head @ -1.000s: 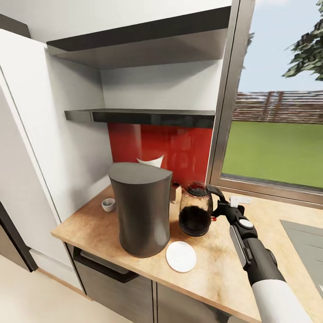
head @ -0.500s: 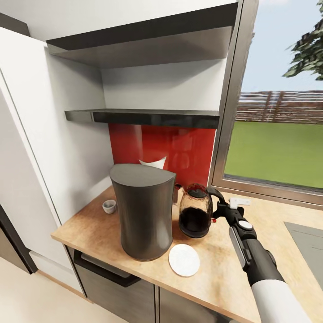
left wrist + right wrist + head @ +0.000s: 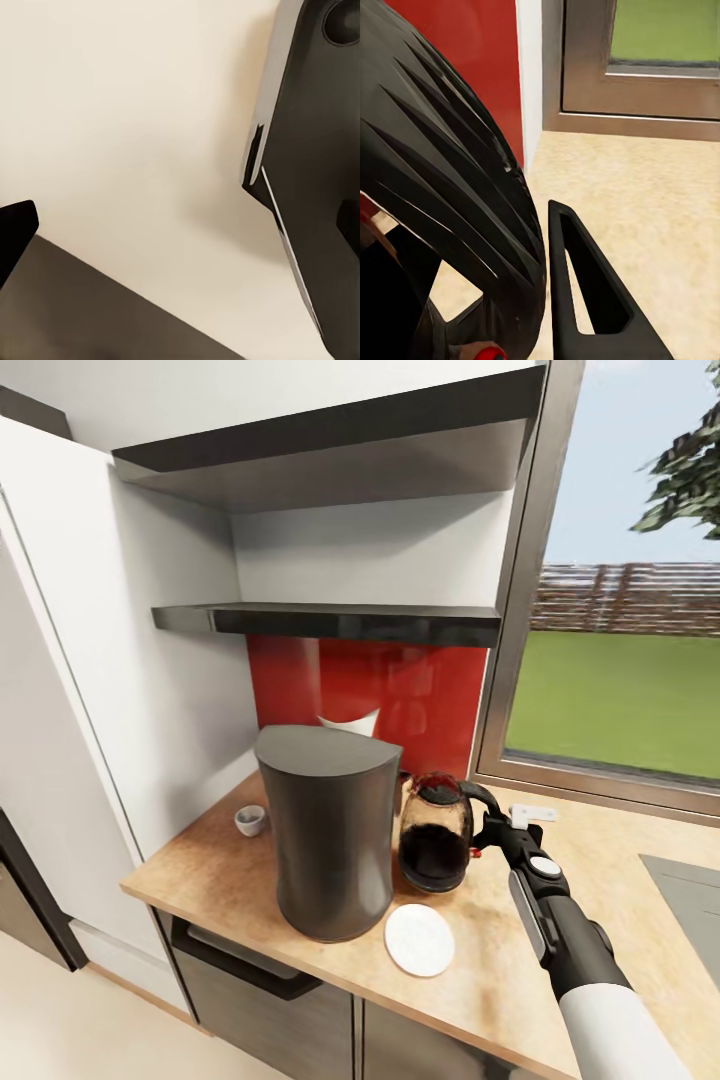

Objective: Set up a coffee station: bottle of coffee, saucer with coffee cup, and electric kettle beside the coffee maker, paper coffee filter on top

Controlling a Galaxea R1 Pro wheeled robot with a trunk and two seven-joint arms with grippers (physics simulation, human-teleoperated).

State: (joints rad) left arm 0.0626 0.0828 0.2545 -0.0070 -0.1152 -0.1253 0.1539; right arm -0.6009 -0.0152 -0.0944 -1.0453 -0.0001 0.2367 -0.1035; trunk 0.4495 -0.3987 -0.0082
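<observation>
One glass electric kettle, loop handle in right claw.

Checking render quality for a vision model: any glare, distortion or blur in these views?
Head view: glossy reflections on the red panel, wide-angle bending of the window frame, otherwise sharp. Right wrist view: the electric kettle looms very close, smeared into streaks. Left wrist view: flat, featureless surfaces.

On the pale beige wood-look desk: one tall dark grey tapered coffee maker; one clear glass electric kettle with black lid; one flat round white saucer; one small white coffee cup; one white paper filter peeking from behind the coffee maker. Wall: two thin dark grey floating shelves. One window. One robot arm in head view.
</observation>
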